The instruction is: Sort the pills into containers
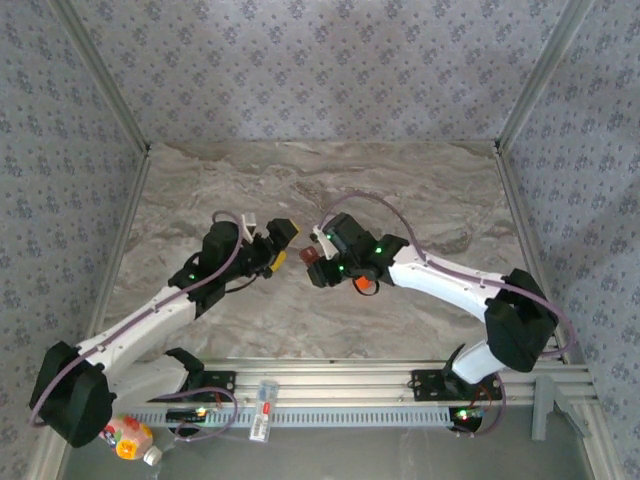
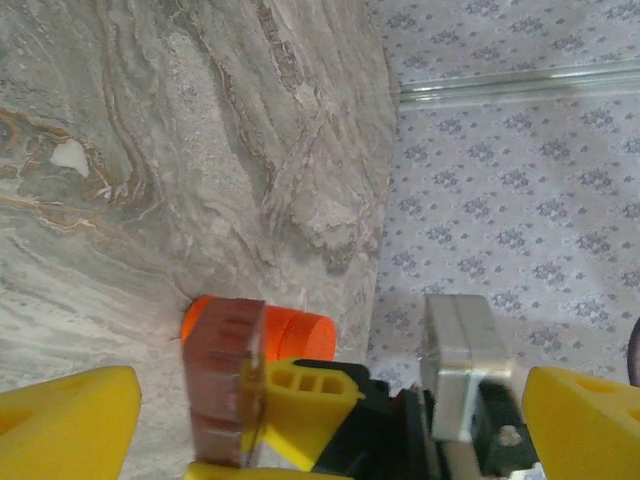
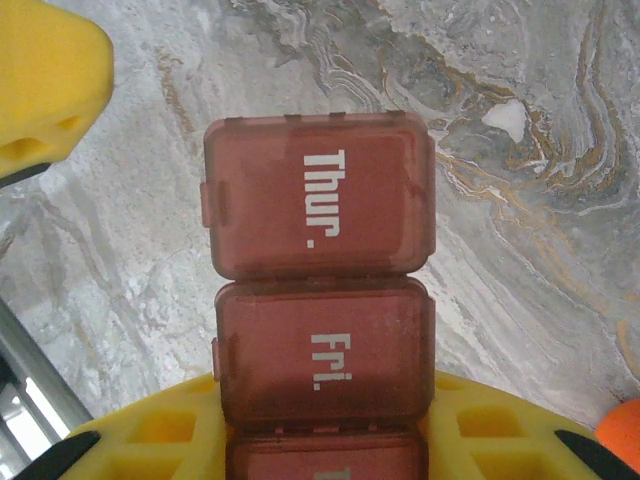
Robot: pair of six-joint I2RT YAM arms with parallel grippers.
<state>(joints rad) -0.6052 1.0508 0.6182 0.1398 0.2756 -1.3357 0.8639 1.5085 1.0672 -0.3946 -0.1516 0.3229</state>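
Strip-style pill organizer (image 3: 318,205) is pinched in the right gripper (image 1: 320,266), long axis running straight out past its fingertips, Thur. end leading. Left gripper (image 1: 281,247) faces it just ahead, jaws spread wide, strip slightly off-centre to that gap.

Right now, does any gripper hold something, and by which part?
The right gripper holds the containers by the end past the Fri. compartment; the left gripper is open and grips nothing.
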